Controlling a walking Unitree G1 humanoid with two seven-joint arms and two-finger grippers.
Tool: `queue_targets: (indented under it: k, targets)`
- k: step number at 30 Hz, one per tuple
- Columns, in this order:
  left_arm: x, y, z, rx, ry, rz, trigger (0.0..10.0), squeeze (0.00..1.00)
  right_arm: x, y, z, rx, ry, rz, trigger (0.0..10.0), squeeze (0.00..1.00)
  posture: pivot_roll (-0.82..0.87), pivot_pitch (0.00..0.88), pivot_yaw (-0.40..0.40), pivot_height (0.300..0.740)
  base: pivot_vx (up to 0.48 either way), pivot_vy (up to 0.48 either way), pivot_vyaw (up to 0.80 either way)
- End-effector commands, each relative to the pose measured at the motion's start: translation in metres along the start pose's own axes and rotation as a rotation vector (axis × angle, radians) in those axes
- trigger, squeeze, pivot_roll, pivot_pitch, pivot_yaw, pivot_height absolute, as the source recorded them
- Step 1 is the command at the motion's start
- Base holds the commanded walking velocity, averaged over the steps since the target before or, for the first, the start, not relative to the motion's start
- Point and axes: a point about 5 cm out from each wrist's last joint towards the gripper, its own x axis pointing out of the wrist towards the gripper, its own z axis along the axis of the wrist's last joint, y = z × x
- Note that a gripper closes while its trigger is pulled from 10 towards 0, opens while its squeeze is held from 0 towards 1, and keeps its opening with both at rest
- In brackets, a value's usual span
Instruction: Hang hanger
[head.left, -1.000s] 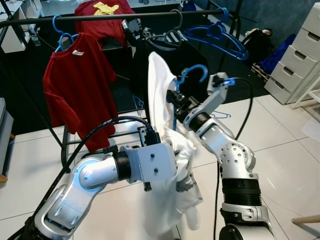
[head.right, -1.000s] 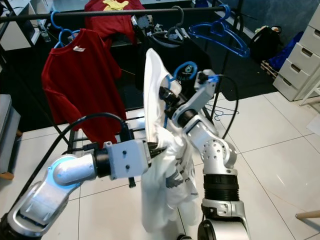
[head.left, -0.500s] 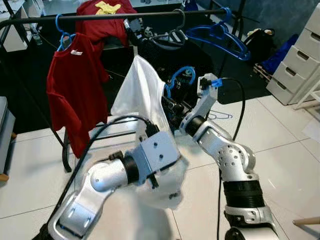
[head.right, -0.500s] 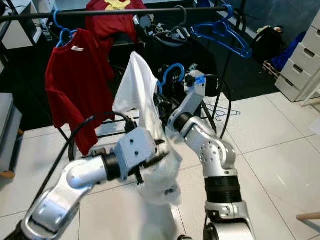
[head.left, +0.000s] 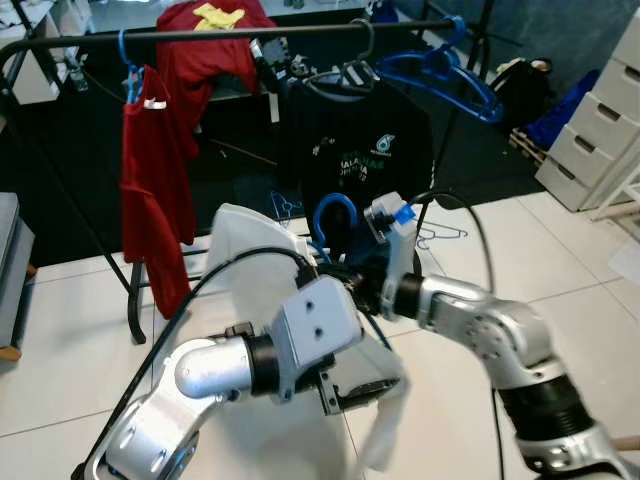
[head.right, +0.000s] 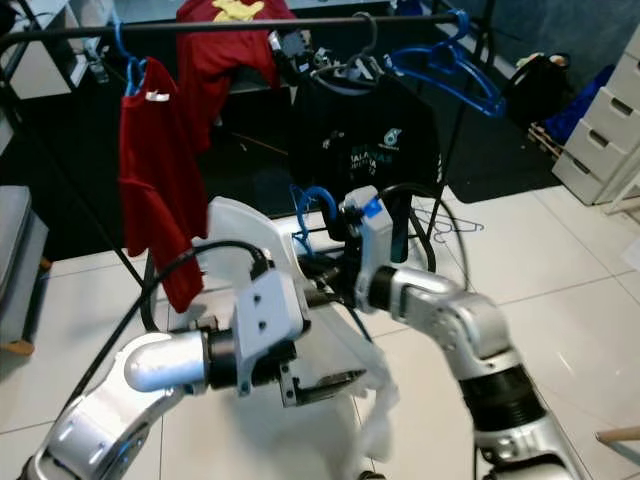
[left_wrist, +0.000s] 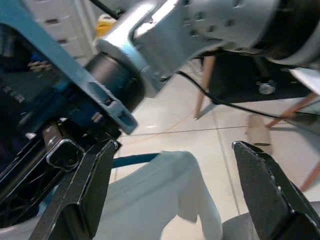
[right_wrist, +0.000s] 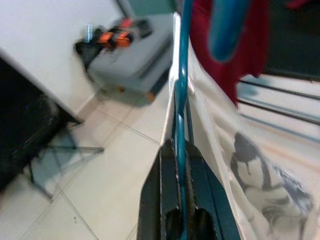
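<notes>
A blue hanger (head.left: 333, 214) carries a white printed shirt (head.left: 248, 243) in front of me at chest height. My right gripper (head.left: 346, 283) reaches across from the right and is shut on the hanger's bar (right_wrist: 179, 115), below its hook. The shirt's lower part (head.left: 386, 423) droops toward the floor. My left gripper (head.right: 335, 383) stands open just below and in front of the cloth; in the left wrist view its fingers (left_wrist: 85, 190) are spread wide with the shirt (left_wrist: 160, 200) beyond them. The black clothes rail (head.left: 250, 33) runs across the top, well above the hanger.
On the rail hang a red shirt on a blue hanger (head.left: 155, 190), a black T-shirt (head.left: 355, 145) and empty blue hangers (head.left: 435, 72). White drawers (head.left: 600, 110) stand at the right. The rack's lower bars (head.left: 215, 265) cross behind my arms over a white tiled floor (head.left: 60, 330).
My right arm has swung down and left, lowering the hanger and white shirt slightly from already well below the rail. My left gripper has come out of the cloth and stands open.
</notes>
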Motion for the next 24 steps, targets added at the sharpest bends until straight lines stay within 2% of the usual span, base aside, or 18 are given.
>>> queue_targets:
  k: [1,3,6,8,13,18,20,21,22,23,24]
  targets:
    - [-0.028,0.039,-0.003,0.070,0.080,0.276,10.0,1.00,-0.009,0.012,-0.015,-0.013,0.065,0.163,10.0,0.00,-0.06,0.159,0.007,0.740,0.000,0.000,0.00]
    - [-0.036,0.047,0.000,0.083,0.071,0.321,10.0,1.00,-0.030,0.009,-0.008,-0.079,0.064,0.233,10.0,0.00,-0.06,0.158,0.005,0.740,0.000,0.000,0.00]
    - [-0.041,0.052,0.003,0.081,0.061,0.345,10.0,1.00,-0.039,0.006,-0.005,-0.104,0.069,0.255,10.0,0.00,-0.07,0.158,0.006,0.740,0.000,0.000,0.00]
    - [-0.050,0.060,0.007,0.081,0.044,0.396,10.0,1.00,-0.056,0.003,0.002,-0.141,0.073,0.301,10.0,0.00,-0.07,0.156,0.006,0.740,0.000,0.000,0.00]
    - [-0.062,0.071,0.011,0.078,0.012,0.469,10.0,1.00,-0.070,0.002,0.007,-0.185,0.096,0.352,10.0,0.00,-0.07,0.156,0.006,0.740,0.000,0.000,0.00]
    - [-0.069,0.074,0.014,0.071,-0.013,0.497,10.0,1.00,-0.077,0.000,0.010,-0.206,0.103,0.373,10.0,0.00,-0.07,0.156,0.005,0.740,0.000,0.000,0.00]
    - [-0.089,0.077,0.016,0.048,-0.058,0.496,10.0,0.98,-0.089,-0.003,0.022,-0.234,0.088,0.389,10.0,0.00,-0.07,0.154,0.004,0.740,0.000,0.000,0.00]
    - [-0.089,0.077,0.016,0.048,-0.058,0.496,10.0,0.98,-0.089,-0.003,0.022,-0.234,0.088,0.389,10.0,0.00,-0.07,0.154,0.004,0.740,0.000,0.000,0.00]
    - [-0.102,0.075,0.019,0.017,-0.100,0.459,10.0,0.02,-0.095,-0.006,0.029,-0.253,0.086,0.386,10.0,0.00,-0.07,0.154,0.004,0.740,0.000,0.000,0.00]
    - [-0.102,0.075,0.019,0.017,-0.100,0.459,10.0,0.02,-0.095,-0.006,0.029,-0.253,0.086,0.386,10.0,0.00,-0.07,0.154,0.004,0.740,0.000,0.000,0.00]
    - [-0.110,0.073,0.020,-0.003,-0.130,0.430,10.0,0.00,-0.100,-0.008,0.032,-0.267,0.089,0.386,10.0,0.00,-0.08,0.154,0.003,0.740,0.000,0.000,0.00]
